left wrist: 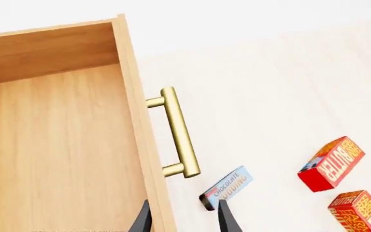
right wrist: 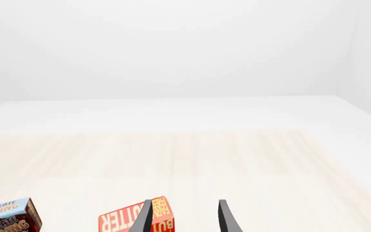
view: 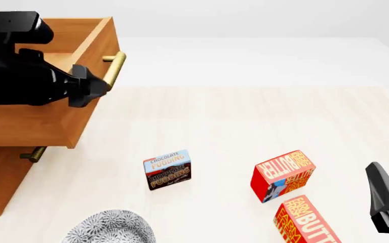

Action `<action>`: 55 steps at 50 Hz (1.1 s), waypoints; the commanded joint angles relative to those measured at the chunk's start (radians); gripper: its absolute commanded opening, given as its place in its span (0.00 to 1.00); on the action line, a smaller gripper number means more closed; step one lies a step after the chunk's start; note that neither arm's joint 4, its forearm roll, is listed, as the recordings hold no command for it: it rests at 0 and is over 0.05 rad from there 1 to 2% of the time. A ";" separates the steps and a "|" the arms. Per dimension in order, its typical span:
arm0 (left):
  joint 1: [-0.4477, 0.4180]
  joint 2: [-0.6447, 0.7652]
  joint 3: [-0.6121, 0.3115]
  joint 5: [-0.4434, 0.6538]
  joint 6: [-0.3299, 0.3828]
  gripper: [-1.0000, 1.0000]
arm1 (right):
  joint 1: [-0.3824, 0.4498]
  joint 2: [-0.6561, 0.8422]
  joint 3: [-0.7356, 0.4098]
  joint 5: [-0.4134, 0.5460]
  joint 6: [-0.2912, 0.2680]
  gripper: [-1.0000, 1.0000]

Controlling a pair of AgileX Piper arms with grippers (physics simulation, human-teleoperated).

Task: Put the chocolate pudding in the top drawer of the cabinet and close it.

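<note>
"Where is the left arm (view: 26,76)?"
"Up high at the far left, big and black, reaching forward. The left gripper (left wrist: 184,220) has its two fingers spread apart with nothing between them."
"And the right gripper (right wrist: 184,217)?"
"Low at the right. Its fingers are apart too, and nothing is in them."
</note>
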 commanded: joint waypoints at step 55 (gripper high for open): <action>-0.025 0.038 -0.392 0.252 0.389 1.00 | 0.000 0.002 0.001 -0.004 -0.003 1.00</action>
